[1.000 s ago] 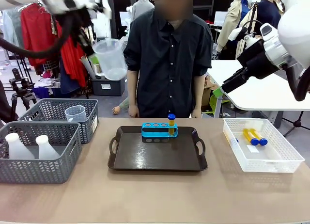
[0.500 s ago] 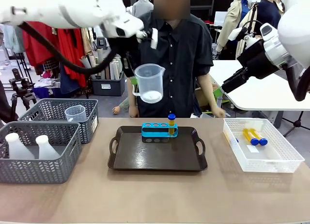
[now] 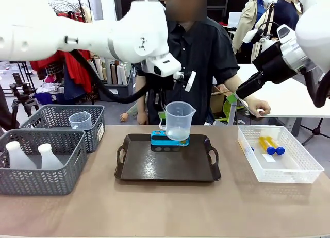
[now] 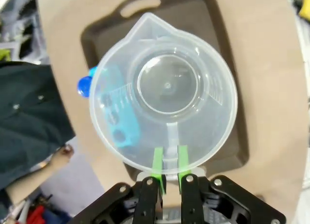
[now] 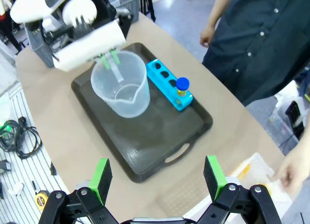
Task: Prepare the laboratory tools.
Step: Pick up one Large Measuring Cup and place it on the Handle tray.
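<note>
My left gripper (image 3: 165,111) is shut on the handle of the clear measuring beaker (image 3: 179,121), which hangs upright just above the dark tray (image 3: 167,168), in front of the blue tube rack (image 3: 166,140). In the left wrist view the green pads (image 4: 158,162) pinch the handle, and the beaker (image 4: 164,88) covers most of the rack (image 4: 118,132); a blue tube cap (image 4: 85,86) shows beside it. My right gripper (image 5: 157,178) is open high up to the right of the tray (image 5: 160,151), looking down on the beaker (image 5: 118,83) and on one yellow tube (image 5: 182,87) in the rack (image 5: 167,81).
Two yellow tubes (image 3: 270,145) lie in the white lattice bin (image 3: 281,173) at the right, with a person's hand (image 3: 259,106) just above its far edge. Grey baskets at the left hold two white flasks (image 3: 20,155) and another beaker (image 3: 81,120).
My left arm has swung the beaker from high at the left to the right and down over the tray. The person's hand has reached out toward the white bin.
</note>
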